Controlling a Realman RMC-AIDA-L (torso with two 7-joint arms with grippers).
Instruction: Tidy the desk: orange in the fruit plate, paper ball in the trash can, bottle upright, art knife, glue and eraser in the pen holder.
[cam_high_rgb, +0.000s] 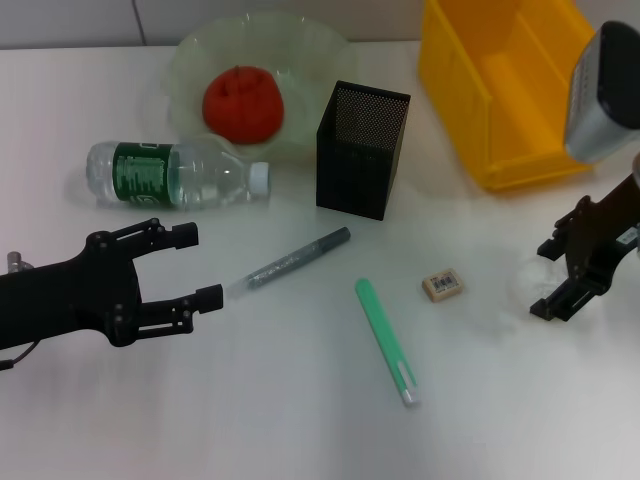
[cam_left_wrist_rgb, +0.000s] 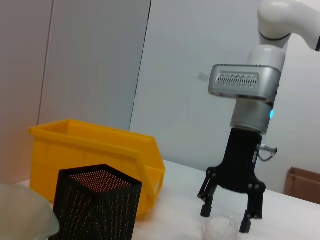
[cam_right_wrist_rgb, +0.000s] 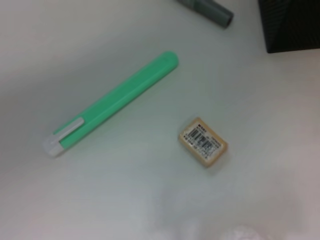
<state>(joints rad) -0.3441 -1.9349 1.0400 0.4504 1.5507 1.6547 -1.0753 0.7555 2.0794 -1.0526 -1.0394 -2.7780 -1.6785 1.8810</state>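
Two open jaws: right gripper (cam_high_rgb: 562, 278) straddles paper ball (cam_left_wrist_rgb: 220, 228), holding nothing; should close gently, centred. Left gripper (cam_high_rgb: 196, 265) open, empty, idle.

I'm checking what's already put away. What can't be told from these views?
Pen holder contents: head view, mesh walls hide them.
Trash can's far part: head view, edge and right arm cover it.
Paper ball: left wrist view, blur at the open right gripper; contact unclear.
Left gripper idles open near the bottle.
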